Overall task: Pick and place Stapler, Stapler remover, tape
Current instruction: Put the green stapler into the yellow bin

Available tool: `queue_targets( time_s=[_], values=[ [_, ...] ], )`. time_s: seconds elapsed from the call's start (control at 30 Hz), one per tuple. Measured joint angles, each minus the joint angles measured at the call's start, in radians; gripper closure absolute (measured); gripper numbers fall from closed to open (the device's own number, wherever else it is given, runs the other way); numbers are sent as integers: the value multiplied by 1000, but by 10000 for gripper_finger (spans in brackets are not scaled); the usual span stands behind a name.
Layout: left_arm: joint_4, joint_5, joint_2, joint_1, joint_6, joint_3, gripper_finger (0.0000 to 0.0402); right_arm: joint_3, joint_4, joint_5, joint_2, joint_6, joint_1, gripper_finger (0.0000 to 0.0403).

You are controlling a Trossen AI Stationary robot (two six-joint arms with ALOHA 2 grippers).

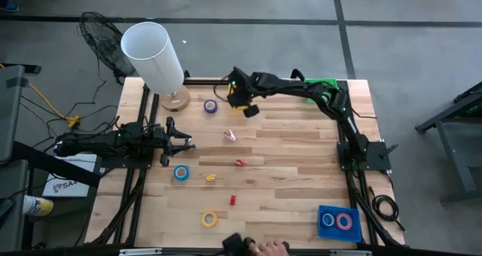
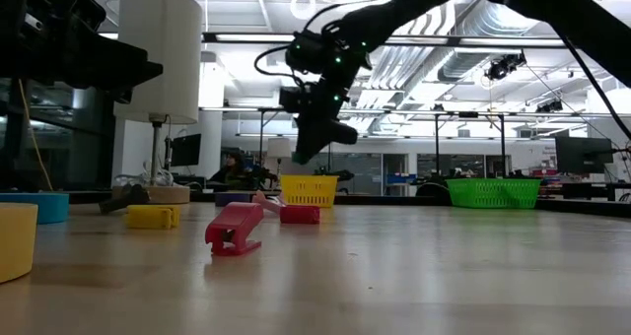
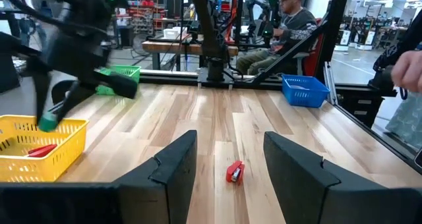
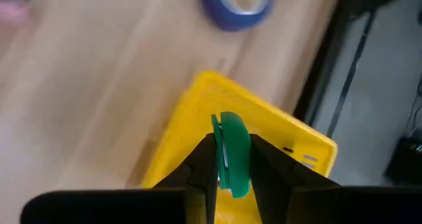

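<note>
Nearest the lens, we see the right gripper point(image 4: 227, 161) fingers pinching a small green stapler over the yellow basket point(image 4: 198, 118): light, stiff plastic, slippery, best held mid-body; left gripper point(image 3: 227, 165) fingers gape idle above the counter point(image 1: 301, 158).

A pale wooden bench point(image 1: 301, 158) carries a lamp base point(image 1: 175, 100) at its far left, a purple tape point(image 1: 210, 105) beside it, a blue tape point(image 1: 181, 173), a yellow tape point(image 1: 209, 219), small red and yellow pieces mid-bench, and a blue basket point(image 1: 338, 222) near right.
</note>
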Motion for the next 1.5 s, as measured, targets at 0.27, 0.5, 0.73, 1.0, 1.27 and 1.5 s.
queue_targets(
  time_s=[0.27,0.5,0.73,1.0,1.27,1.5],
  values=[
    [0,0,0,0,0,0,227,0,43,-82,2,267,-84,339],
    [0,0,0,0,0,0,227,0,43,-305,3,543,-149,333],
    [0,0,0,0,0,0,227,0,29,-343,3,655,-170,333],
    [0,0,0,0,0,0,227,0,12,-309,3,654,-160,330],
    [0,0,0,0,0,0,227,0,6,-283,3,653,-154,325],
    [0,0,0,0,0,0,227,0,-26,-283,3,653,-153,273]
  ],
)
